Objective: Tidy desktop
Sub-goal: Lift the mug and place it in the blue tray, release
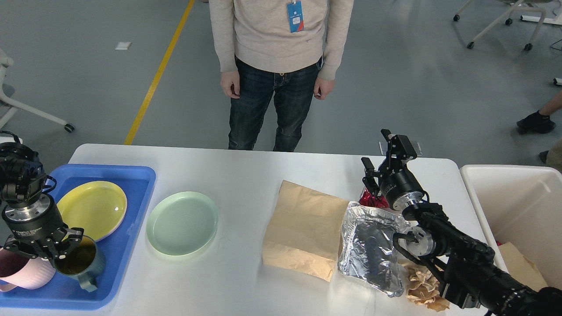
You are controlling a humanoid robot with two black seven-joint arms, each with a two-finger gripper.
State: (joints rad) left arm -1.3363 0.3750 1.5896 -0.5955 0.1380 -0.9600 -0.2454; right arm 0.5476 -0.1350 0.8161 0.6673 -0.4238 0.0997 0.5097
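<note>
The white desktop (246,175) holds a light green plate (182,223), a flat brown paper bag (303,228), a crumpled silver foil bag (373,248), a red wrapper (372,201) and crumpled brown paper (422,286). My right gripper (376,149) is open and empty, raised just behind the red wrapper and the foil bag. My left gripper (48,250) points down over the blue tray (131,175), its fingers closed at the rim of a teal mug (85,263), beside a pink cup (22,273).
A yellow plate (92,208) lies in the blue tray. A white bin (518,202) stands at the table's right end with brown paper (522,263) in it. A person (276,66) stands at the far edge of the table.
</note>
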